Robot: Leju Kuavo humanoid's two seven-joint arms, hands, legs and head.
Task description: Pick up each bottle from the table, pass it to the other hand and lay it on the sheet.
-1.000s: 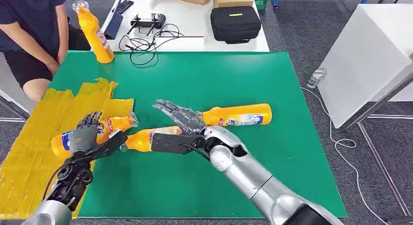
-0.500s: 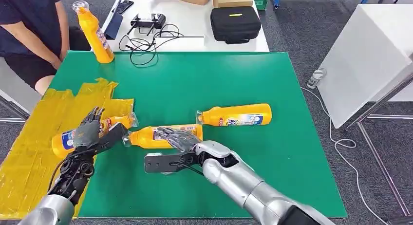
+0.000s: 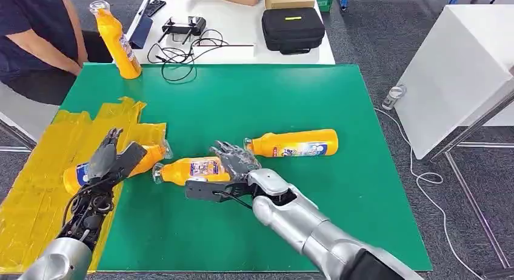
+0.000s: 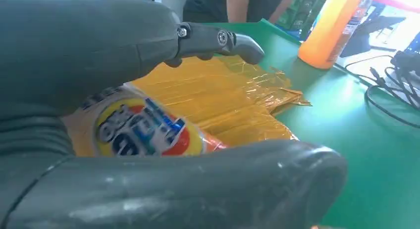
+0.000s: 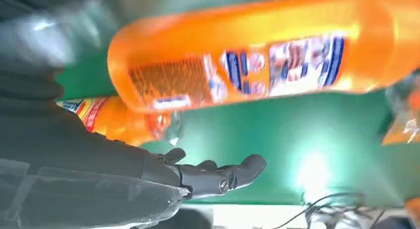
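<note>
One orange bottle [image 3: 76,176] lies on the yellow sheet [image 3: 42,171] at the table's left. My left hand [image 3: 112,159] hovers over it, fingers stretched out and apart; the left wrist view has the bottle [image 4: 143,132] between thumb and fingers on the sheet [image 4: 233,95]. A second orange bottle [image 3: 194,169] lies on the green table just right of the sheet. My right hand [image 3: 233,165] is spread over its base end, thumb along the near side, not closed; this bottle [image 5: 257,65] looms blurred. A third bottle [image 3: 297,143] lies farther right. A fourth [image 3: 118,40] stands upright at the far left corner.
A person [image 3: 36,43] sits at the table's far left, beside the upright bottle [image 4: 332,30]. Behind the green table [image 3: 254,98] is a white table with cables [image 3: 182,50] and a black case [image 3: 293,28]. A white box [image 3: 454,68] stands to the right.
My right hand drew back from near the third bottle's neck and settled over the middle bottle's base. My left hand rose slightly and turned above the bottle on the sheet.
</note>
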